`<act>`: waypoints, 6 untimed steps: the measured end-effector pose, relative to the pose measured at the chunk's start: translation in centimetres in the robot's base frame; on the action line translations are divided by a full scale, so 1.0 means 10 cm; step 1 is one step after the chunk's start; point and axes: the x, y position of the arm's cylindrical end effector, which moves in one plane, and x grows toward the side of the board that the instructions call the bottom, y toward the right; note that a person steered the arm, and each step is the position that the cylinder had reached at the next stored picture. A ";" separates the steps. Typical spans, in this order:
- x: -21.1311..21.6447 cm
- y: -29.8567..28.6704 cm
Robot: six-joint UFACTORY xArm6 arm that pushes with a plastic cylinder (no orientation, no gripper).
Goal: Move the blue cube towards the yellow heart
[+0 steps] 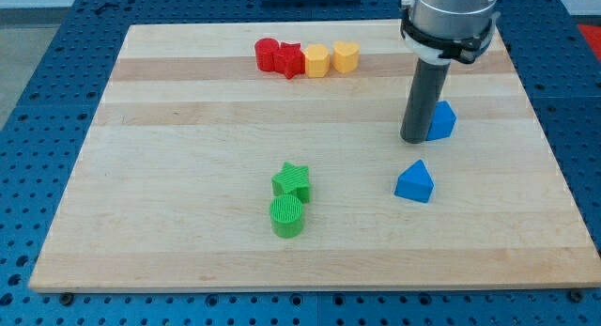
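My tip (414, 139) sits on the bench (188, 232), touching the left side of the blue cube (441, 120) at far right; there is no claw here, only the rod, so nothing is grasped. From this side a push would drive the cube right, away from the yellow heart (346, 55) in the far row. An off-centre shove could spin it. It looks squat, with no clear long axis, one corner toward me.
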 end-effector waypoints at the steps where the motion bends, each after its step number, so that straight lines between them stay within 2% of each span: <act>1: 0.12 0.10; 3: 0.24 0.46; 6: -0.88 0.37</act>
